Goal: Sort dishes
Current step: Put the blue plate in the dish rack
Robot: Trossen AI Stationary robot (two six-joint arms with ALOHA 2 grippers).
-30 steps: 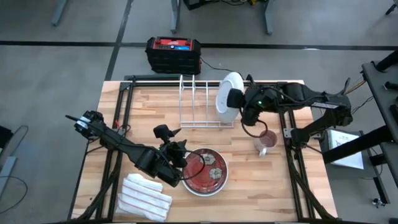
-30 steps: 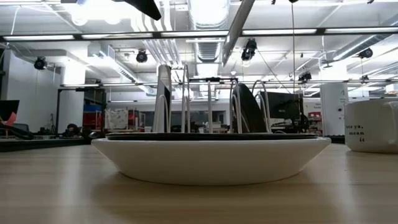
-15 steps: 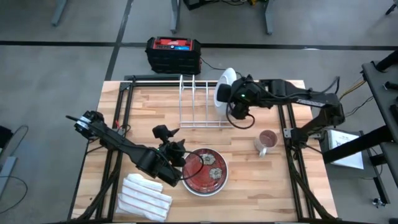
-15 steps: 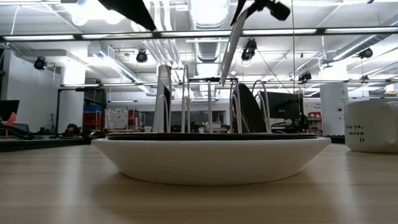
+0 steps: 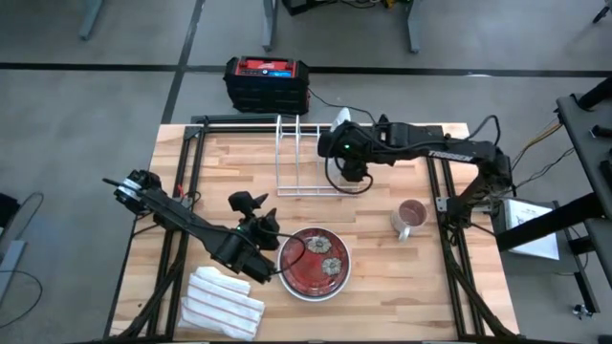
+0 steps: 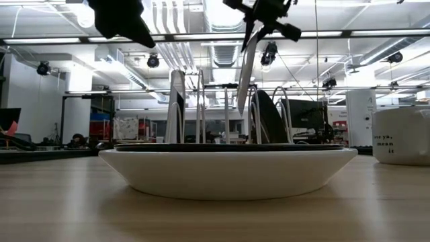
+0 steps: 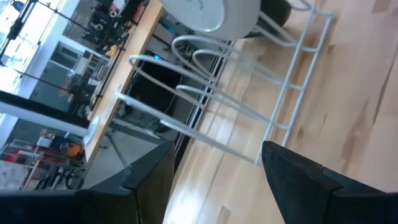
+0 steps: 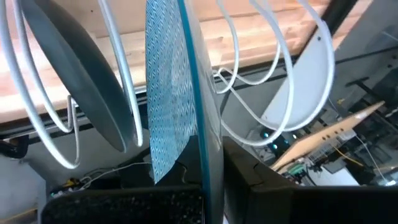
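Cloth (image 5: 225, 301), folded and striped, lies farthest out from the rack (image 5: 301, 158), on the front side of the table. It is none of my business here. Closer to the rack sits the red dish (image 5: 314, 263), flat on the wood and not yet sorted. My left gripper (image 5: 253, 212) hovers just beside it on the side toward the rack. Its fingers are spread wide with nothing between them, which I judge leaves it ready to take that dish by the rim. The mug (image 5: 409, 218) stands off to one side of the red dish, well apart from the rack's end.

Over the rack itself, my right gripper (image 5: 344, 148) is pinching the white dish (image 6: 246, 67) by its edge. I hold it upright and slightly tilted so that it can slide down between two wire hoops. Its lower rim is already down between the hoops but is not seated. Already standing in the rack is only the dark dish (image 6: 269, 117), toward one end. The free slot beside it is where I am aiming. My worry is clipping a wire or the dark dish.
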